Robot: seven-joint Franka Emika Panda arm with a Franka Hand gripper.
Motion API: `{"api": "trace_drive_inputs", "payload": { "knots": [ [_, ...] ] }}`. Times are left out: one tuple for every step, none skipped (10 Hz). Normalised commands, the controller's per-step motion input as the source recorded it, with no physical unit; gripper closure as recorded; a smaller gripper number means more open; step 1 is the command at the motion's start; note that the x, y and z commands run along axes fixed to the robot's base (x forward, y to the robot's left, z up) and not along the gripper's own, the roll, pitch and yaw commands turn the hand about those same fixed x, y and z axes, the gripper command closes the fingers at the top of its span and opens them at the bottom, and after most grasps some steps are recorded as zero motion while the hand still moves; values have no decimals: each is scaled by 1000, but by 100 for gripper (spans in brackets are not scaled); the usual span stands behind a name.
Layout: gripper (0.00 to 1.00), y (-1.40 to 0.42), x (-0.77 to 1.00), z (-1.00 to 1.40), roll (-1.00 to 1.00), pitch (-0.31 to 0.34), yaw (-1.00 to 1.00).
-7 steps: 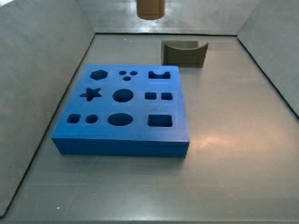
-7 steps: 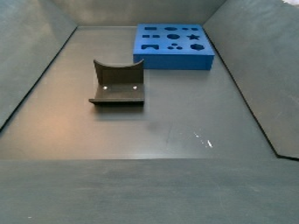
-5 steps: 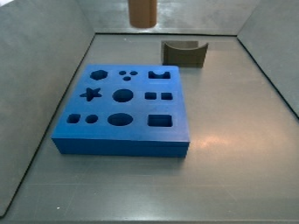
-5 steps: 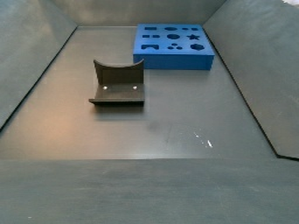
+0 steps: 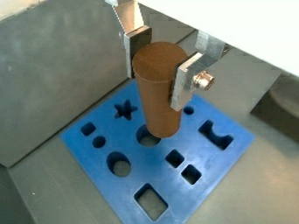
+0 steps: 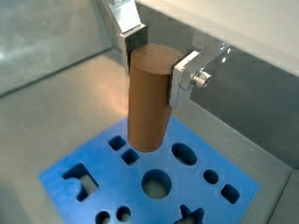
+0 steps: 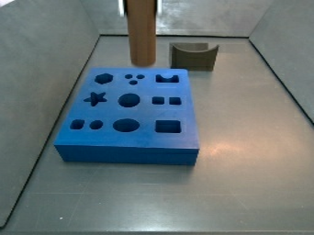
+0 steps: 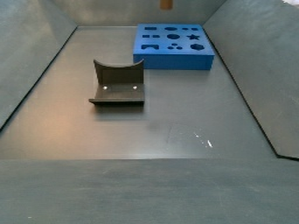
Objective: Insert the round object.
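The smooth brown cylindrical wooden peg (image 5: pixel 159 92) hangs upright, clamped in the hand (image 5: pixel 160 63), clear above the blue block (image 5: pixel 163 164) with its shaped holes.

Surfaces you are looking at: wood, foam-like blue, bare metal.

Your gripper (image 5: pixel 163 63) shows flat silver metal fingers (image 5: pixel 187 80) on the smooth, matt, wood-coloured peg (image 5: pixel 159 92); the blue block (image 7: pixel 128 115) looks matt, the dark grey curved block (image 8: pixel 117 82) dull, the floor (image 8: pixel 176 131) faintly glossy.
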Motion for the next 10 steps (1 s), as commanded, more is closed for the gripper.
{"api": "trace_drive_inputs", "payload": {
  "knots": [
    [100, 0, -11, -823, -166, 0, -6],
    [100, 40, -146, -786, -201, 0, 0],
    [100, 46, -183, -789, -197, 0, 0],
    [100, 0, -226, -669, -110, 0, 0],
    [100, 0, -183, -471, -69, 6, 0],
    [100, 0, -97, -309, -59, 11, 0],
    [100, 0, -103, -286, -69, 4, 0],
    [100, 34, -91, -214, -50, 13, 0],
    [100, 83, -100, -171, -36, 9, 0],
    [100, 49, -140, -197, -61, 0, 0]
  ]
}}
